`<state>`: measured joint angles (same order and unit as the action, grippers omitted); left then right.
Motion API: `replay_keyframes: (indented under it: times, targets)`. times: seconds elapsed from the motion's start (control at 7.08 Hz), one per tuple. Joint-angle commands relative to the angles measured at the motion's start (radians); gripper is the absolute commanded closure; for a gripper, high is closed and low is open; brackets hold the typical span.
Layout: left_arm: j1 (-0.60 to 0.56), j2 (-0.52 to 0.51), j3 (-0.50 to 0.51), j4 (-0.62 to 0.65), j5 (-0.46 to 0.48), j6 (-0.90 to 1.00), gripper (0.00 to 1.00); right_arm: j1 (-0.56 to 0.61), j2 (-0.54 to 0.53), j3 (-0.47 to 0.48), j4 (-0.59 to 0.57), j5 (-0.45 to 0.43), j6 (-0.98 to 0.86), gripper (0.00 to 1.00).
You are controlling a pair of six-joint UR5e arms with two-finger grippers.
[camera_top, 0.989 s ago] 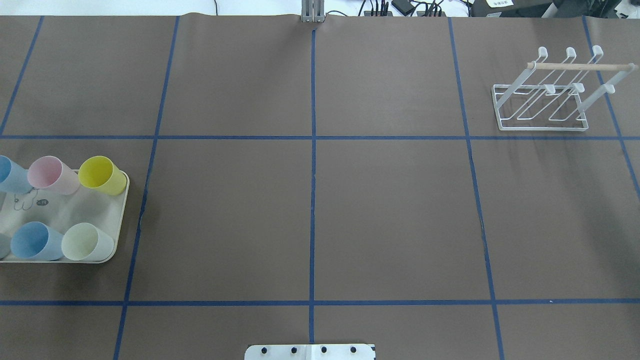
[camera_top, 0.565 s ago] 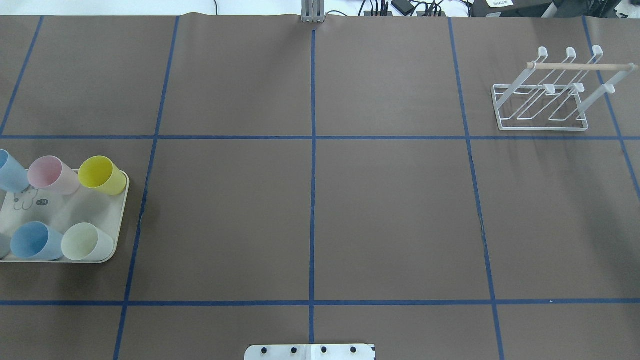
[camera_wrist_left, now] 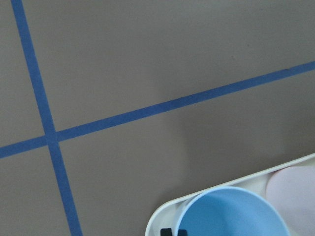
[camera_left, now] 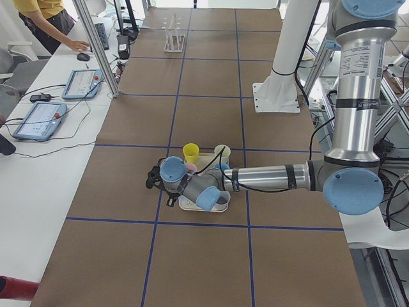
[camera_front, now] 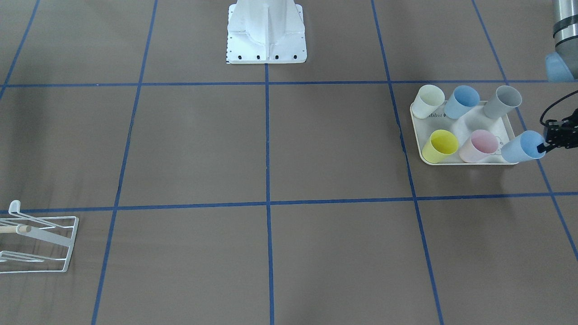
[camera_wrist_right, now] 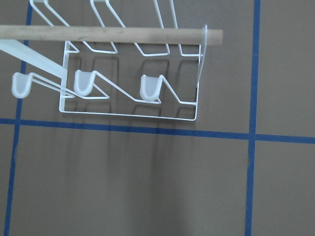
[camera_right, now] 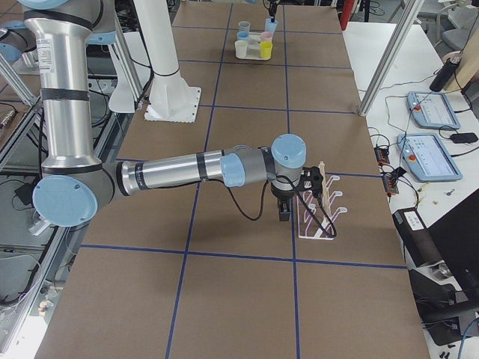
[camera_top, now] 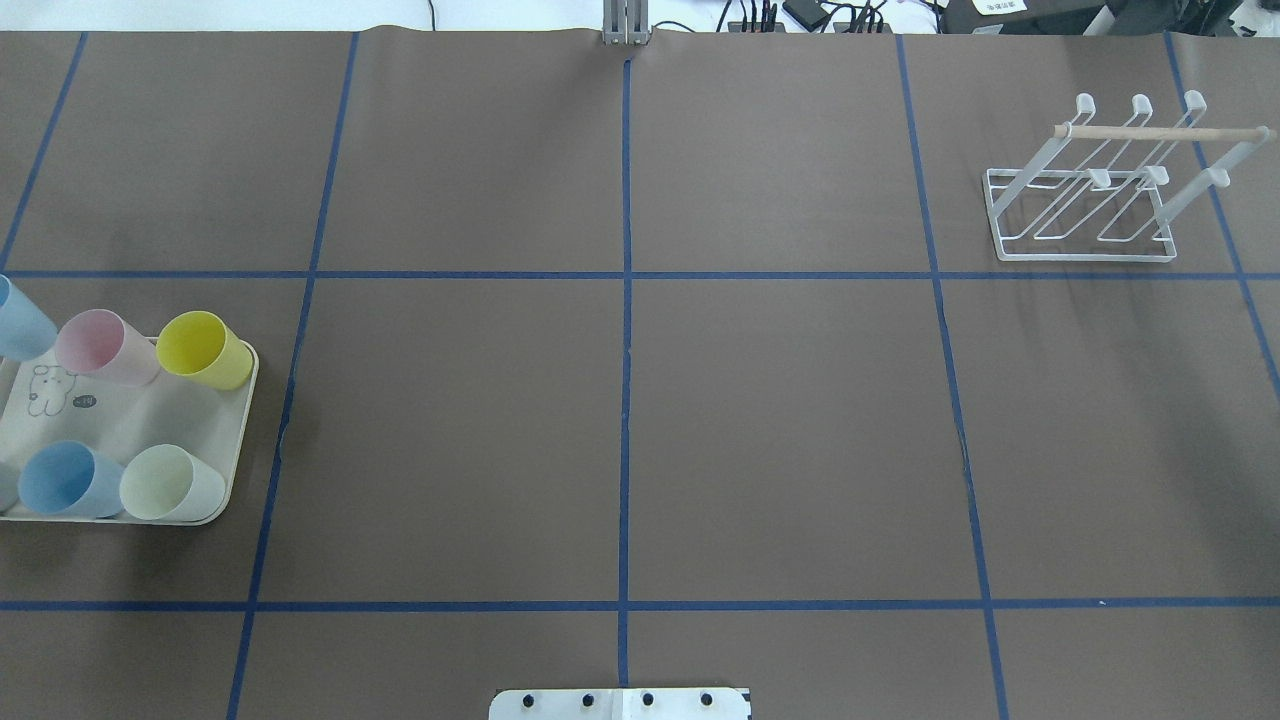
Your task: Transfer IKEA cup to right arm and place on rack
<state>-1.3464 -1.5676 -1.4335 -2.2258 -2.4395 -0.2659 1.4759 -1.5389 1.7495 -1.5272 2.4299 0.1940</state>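
Observation:
A light blue IKEA cup [camera_front: 521,148] hangs tilted over the far corner of the cream rabbit-print tray [camera_front: 417,135]. My left gripper [camera_front: 542,146] is shut on its rim, one finger inside the mouth. The same cup [camera_top: 18,322] shows at the overhead view's left edge, and its open mouth [camera_wrist_left: 231,212] fills the bottom of the left wrist view. The white wire rack [camera_top: 1085,205] with its wooden peg stands at the far right with nothing on it. My right gripper [camera_right: 284,211] hovers just beside the rack [camera_right: 318,213]. It is wide open.
On the tray stand a pink cup [camera_top: 100,348], a yellow cup [camera_top: 203,350], another blue cup [camera_top: 62,480], a pale green cup [camera_top: 168,484] and a grey cup [camera_front: 502,101]. The robot's base plate [camera_top: 620,703] sits at the near middle edge. A person [camera_left: 45,19] stands at a side desk.
The held blue cup has risen and shifted toward the far left, uncovering the rabbit print beneath it. The tray with its other cups slid slightly left. The rack has not moved.

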Motion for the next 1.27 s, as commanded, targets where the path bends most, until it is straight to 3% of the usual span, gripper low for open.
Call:
replay_keyframes:
  times: [0.0,0.28,0.42,0.71,0.85,1.13]
  targets:
    - [-0.085,0.009,-0.079,0.040,0.004,-0.001,1.00,-0.018,0.022,0.081,0.001,0.000,0.069,0.00]
    - [-0.157,0.005,-0.114,0.041,0.002,-0.045,1.00,-0.089,0.072,0.156,0.001,0.000,0.274,0.00]
    - [-0.157,-0.006,-0.140,0.035,-0.003,-0.156,1.00,-0.133,0.116,0.171,0.025,-0.002,0.389,0.00]
    - [-0.152,-0.050,-0.253,0.023,-0.004,-0.499,1.00,-0.256,0.126,0.162,0.239,-0.052,0.642,0.00]
    - [-0.143,-0.061,-0.295,-0.018,-0.009,-0.627,1.00,-0.338,0.167,0.156,0.325,-0.084,0.815,0.00]
    - [-0.032,-0.095,-0.288,-0.259,-0.049,-0.981,1.00,-0.475,0.306,0.156,0.358,-0.185,1.133,0.00]
